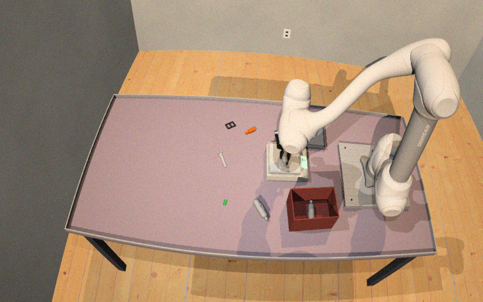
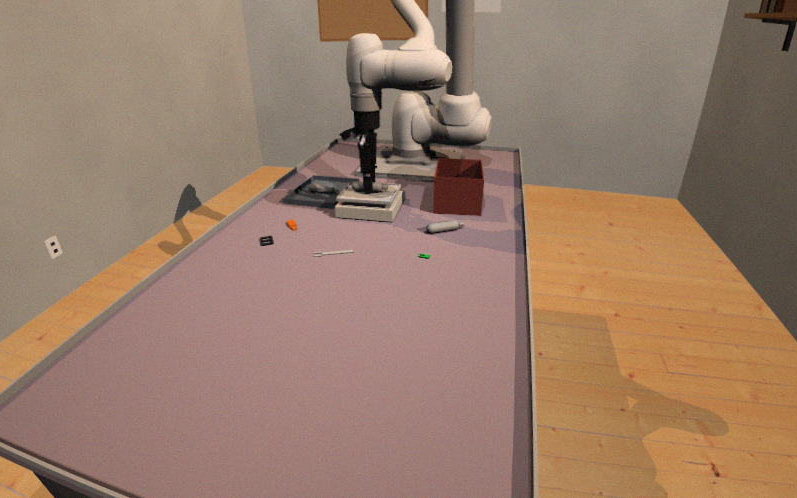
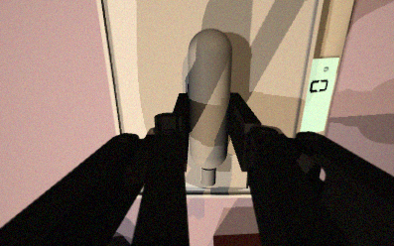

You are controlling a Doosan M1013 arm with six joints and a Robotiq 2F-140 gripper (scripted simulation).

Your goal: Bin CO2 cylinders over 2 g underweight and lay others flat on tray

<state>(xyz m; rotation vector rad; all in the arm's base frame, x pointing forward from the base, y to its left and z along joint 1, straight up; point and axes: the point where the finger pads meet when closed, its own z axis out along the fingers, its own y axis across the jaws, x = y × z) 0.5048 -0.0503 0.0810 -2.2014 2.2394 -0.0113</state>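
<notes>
My gripper (image 1: 284, 159) (image 2: 367, 184) (image 3: 207, 109) is shut on a grey CO2 cylinder (image 3: 207, 89), held flat and low over the plate of the beige scale (image 1: 273, 174) (image 2: 369, 210) (image 3: 152, 50). I cannot tell whether the cylinder touches the plate. The scale's green display (image 1: 303, 161) (image 3: 320, 94) shows one zero-like character. A second cylinder (image 1: 260, 209) (image 2: 443, 227) lies on the table left of the red scrap bin (image 1: 303, 225) (image 2: 458, 191). A third cylinder (image 1: 311, 209) is inside the bin. The dark tray (image 1: 320, 142) (image 2: 296, 199) lies behind the scale, with a cylinder (image 2: 322, 185) lying in it.
Small clutter lies on the table: an orange piece (image 1: 250, 130) (image 2: 291, 225), a black buckle (image 1: 229, 125) (image 2: 265, 240), a metal wrench (image 1: 222, 157) (image 2: 333, 252) and a green clip (image 1: 225, 202) (image 2: 423, 255). The arm's base plate (image 1: 349, 168) is to the right of the scale.
</notes>
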